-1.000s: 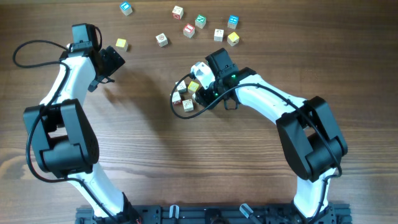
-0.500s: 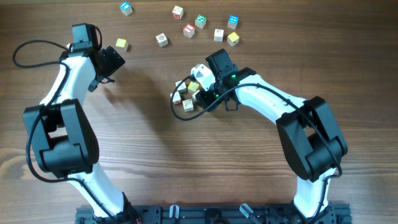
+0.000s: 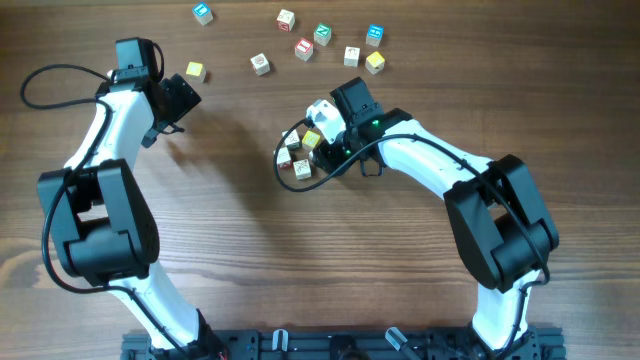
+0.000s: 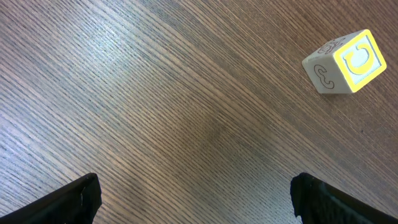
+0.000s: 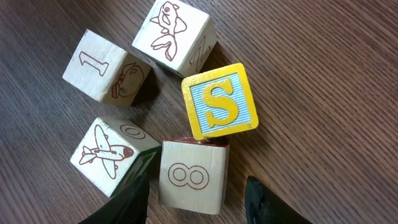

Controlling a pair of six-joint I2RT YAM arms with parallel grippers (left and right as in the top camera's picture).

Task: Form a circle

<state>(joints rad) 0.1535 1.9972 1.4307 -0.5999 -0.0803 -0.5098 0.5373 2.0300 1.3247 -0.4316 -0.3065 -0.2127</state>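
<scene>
The circle (image 5: 155,99) is a tight ring of small wooden cubes under my right wrist: a fish cube (image 5: 177,31), a "1" cube (image 5: 102,68), a plane cube (image 5: 106,152), an "8" cube (image 5: 193,177) and a yellow "S" cube (image 5: 219,102) tilted on the "8" cube's far edge. My right gripper (image 5: 198,202) straddles the "8" cube. It is open, with a gap on its right side. From overhead the ring (image 3: 297,158) lies at mid-table under the right gripper (image 3: 322,142). My left gripper (image 4: 196,199) is wide open over bare wood.
Loose cubes lie spread along the far edge, among them a blue one (image 3: 203,13), a green one (image 3: 322,34) and a yellow one (image 3: 374,63). A yellow "C" cube (image 4: 345,62) sits just beyond the left gripper (image 3: 182,103). A black cable (image 3: 285,165) loops by the ring.
</scene>
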